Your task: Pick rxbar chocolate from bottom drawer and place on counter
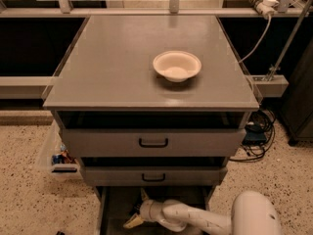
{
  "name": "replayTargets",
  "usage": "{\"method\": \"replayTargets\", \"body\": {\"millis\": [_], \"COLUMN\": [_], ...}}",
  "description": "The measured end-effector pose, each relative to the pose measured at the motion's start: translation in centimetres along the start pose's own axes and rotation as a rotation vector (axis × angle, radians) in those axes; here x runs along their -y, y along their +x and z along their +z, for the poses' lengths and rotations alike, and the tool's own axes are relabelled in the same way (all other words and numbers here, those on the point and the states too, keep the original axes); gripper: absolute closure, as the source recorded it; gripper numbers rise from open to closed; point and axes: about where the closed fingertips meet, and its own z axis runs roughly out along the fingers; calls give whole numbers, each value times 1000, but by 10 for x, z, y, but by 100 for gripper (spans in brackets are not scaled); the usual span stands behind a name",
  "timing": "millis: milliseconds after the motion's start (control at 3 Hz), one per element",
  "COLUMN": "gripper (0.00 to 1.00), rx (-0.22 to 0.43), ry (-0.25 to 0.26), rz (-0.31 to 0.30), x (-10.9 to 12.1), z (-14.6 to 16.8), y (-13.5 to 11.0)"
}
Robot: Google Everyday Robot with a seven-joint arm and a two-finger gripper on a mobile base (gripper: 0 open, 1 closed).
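Speckled terrazzo floor (24, 204), dim light, tangled black cables (259, 127) at right, metal rail (39, 12) behind

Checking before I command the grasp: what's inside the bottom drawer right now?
Inside the bottom drawer sits the gripper, fingers spread, over the dark floor. A dark rxbar chocolate partly shows between the fingers; the arm and the picture's lower edge hide much of the drawer.
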Motion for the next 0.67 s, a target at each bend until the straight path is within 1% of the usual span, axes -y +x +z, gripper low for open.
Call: {"method": "replayTargets", "body": {"millis": [333, 667], "gripper": [0, 0], "rx": [-29, -62], "ry": [-2, -13], "rz": [9, 39], "x": [3, 10], "z": [7, 13], "y": [15, 30]}}
